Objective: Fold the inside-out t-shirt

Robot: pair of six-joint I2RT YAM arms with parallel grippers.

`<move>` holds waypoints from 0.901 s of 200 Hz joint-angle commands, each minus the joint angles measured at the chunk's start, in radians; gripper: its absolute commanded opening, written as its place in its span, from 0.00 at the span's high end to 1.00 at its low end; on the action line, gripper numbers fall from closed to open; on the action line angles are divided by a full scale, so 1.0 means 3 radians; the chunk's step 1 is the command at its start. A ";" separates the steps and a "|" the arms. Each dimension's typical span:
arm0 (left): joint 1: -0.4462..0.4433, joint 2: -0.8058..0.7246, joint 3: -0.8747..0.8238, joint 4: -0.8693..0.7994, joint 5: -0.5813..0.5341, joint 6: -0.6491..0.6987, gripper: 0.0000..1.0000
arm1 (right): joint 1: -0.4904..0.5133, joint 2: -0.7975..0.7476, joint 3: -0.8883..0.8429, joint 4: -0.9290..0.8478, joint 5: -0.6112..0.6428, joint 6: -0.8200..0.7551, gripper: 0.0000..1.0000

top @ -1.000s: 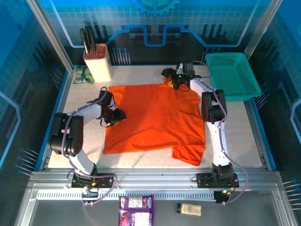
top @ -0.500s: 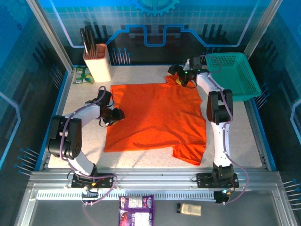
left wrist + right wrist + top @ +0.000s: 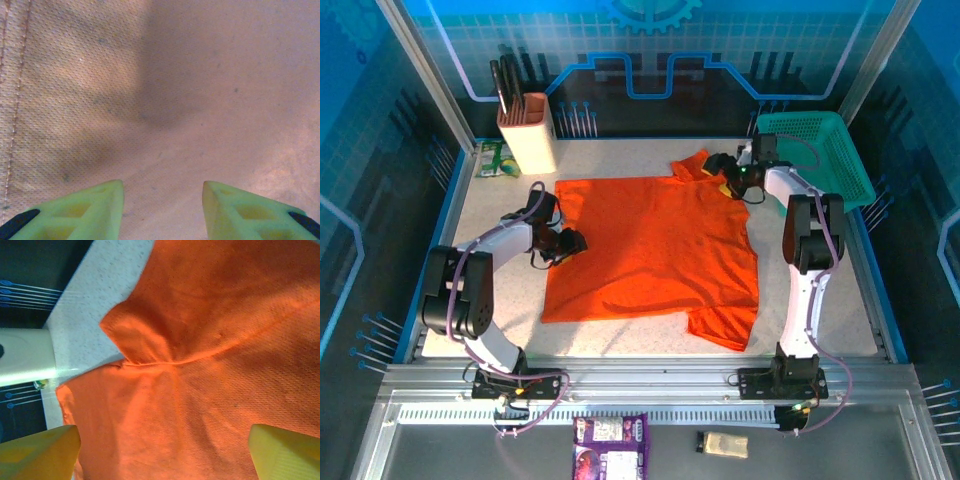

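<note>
T-shirt (image 3: 655, 250), orange, inside-out, lies spread flat on table (image 3: 620, 162); left gripper (image 3: 570, 243), jaws apart, rests at its left edge; right gripper (image 3: 718, 168), jaws wide, hovers over far sleeve (image 3: 692, 165); pinch both edges fully, then lift evenly.

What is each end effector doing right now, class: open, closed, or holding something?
Left end effector: open, fingers apart over the t-shirt, holding nothing.
Right end effector: open wide above the t-shirt, holding nothing.

Speckled table (image 3: 840, 285) carries the orange t-shirt (image 3: 650, 250) (spread flat), a knife block (image 3: 527, 138), a teal basket (image 3: 798, 118)
</note>
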 commanded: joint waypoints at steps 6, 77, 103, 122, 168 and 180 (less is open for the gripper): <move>0.0088 0.0213 0.0010 0.0007 -0.0065 -0.0033 0.55 | -0.0127 0.0168 -0.0065 0.0044 0.0020 -0.0078 0.12; 0.0186 0.0785 0.0572 0.0095 -0.0081 0.0014 0.57 | -0.0252 0.0283 0.0165 -0.0127 0.0125 -0.0204 0.13; 0.0178 0.0650 0.0723 0.0005 -0.0015 0.0005 0.57 | -0.0209 0.0007 0.0178 -0.0298 -0.0016 -0.0305 0.14; 0.0158 0.0420 0.0730 -0.0097 0.0042 0.0021 0.57 | -0.0150 -0.0284 0.0086 -0.0532 -0.0053 -0.0403 0.14; -0.0032 -0.0111 0.0448 -0.0465 0.0128 0.0158 0.58 | 0.0063 -0.1108 -0.0652 -0.0955 -0.0169 -0.0572 0.17; -0.0082 -0.0255 0.0273 -0.0475 0.0134 0.0135 0.59 | 0.0155 -0.1337 -0.0919 -0.1056 -0.0158 -0.0597 0.18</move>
